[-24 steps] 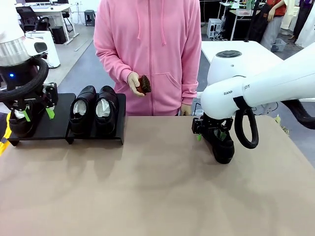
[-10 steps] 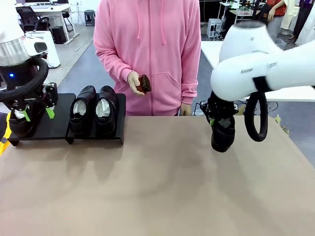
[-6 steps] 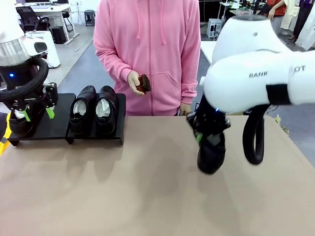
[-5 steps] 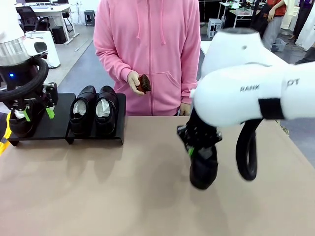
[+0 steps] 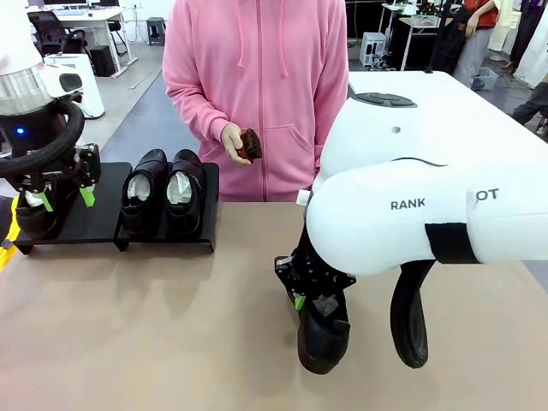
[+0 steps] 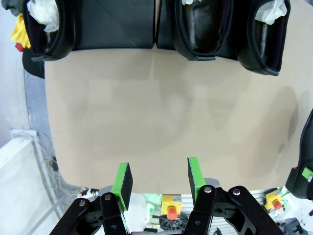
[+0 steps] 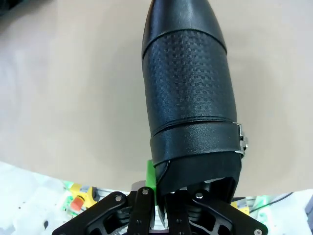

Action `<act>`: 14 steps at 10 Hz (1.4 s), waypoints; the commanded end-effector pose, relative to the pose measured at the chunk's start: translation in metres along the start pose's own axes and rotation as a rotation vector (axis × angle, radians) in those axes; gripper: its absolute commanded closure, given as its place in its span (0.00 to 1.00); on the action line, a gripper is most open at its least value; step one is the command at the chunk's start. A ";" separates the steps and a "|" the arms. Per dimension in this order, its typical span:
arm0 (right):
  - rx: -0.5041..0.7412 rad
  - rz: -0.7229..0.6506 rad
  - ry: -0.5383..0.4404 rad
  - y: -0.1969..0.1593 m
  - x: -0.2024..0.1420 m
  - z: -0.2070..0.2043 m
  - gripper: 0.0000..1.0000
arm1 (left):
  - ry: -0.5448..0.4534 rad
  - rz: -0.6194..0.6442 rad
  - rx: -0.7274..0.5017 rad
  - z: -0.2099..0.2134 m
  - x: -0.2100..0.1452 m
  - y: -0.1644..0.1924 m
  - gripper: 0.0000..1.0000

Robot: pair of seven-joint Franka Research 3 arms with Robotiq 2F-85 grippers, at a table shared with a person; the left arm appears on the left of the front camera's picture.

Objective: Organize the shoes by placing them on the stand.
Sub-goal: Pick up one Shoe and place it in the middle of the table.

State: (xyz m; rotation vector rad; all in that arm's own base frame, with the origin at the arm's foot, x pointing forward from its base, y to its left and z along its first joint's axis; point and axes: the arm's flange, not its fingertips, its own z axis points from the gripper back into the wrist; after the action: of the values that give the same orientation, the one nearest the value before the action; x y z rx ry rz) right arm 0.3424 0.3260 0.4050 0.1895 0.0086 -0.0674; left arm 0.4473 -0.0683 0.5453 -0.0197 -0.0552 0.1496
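Note:
My right gripper (image 5: 315, 306) is shut on the heel rim of a glossy black shoe (image 5: 324, 341), which hangs toe-down over the middle of the table near its front. In the right wrist view that shoe (image 7: 188, 88) stretches away from the gripper (image 7: 164, 188). The low black stand (image 5: 90, 221) sits at the far left. Two shoes (image 5: 143, 190) (image 5: 182, 188) stand side by side on its right panel, and a third shoe (image 5: 32, 216) on its left panel. My left gripper (image 5: 64, 199) hovers beside that third shoe, open and holding nothing (image 6: 158, 178).
A person in a pink hoodie stands at the far edge, holding a small brown brush (image 5: 250, 145) in one hand. The tan tabletop (image 5: 171, 325) lies bare between the stand and my right arm (image 5: 428, 214), which bulks over the right half.
My right arm has carried the shoe from the far right toward the middle and front of the table, and higher. The left arm, the stand's shoes and the person have not moved.

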 end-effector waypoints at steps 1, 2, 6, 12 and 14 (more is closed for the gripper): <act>0.049 0.026 0.022 -0.003 0.001 -0.007 0.97 | -0.008 0.002 -0.006 0.001 -0.001 0.001 0.39; 0.049 0.023 0.047 -0.003 0.000 -0.013 0.86 | -0.008 0.002 -0.006 0.001 -0.001 0.001 0.39; 0.071 0.011 0.122 0.000 0.002 -0.020 0.15 | -0.008 0.002 -0.006 0.001 -0.001 0.001 0.39; 0.081 -0.022 0.110 -0.001 0.005 -0.015 0.00 | -0.008 0.002 -0.006 0.001 -0.001 0.001 0.39; 0.081 -0.022 0.110 -0.001 0.005 -0.015 0.00 | -0.008 0.002 -0.006 0.001 -0.001 0.001 0.39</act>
State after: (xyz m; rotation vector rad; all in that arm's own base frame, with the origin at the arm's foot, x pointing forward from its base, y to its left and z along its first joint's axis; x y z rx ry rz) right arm 0.3467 0.3254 0.3942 0.2750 0.1288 -0.0759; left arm 0.4474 -0.0682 0.5453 -0.0197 -0.0552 0.1498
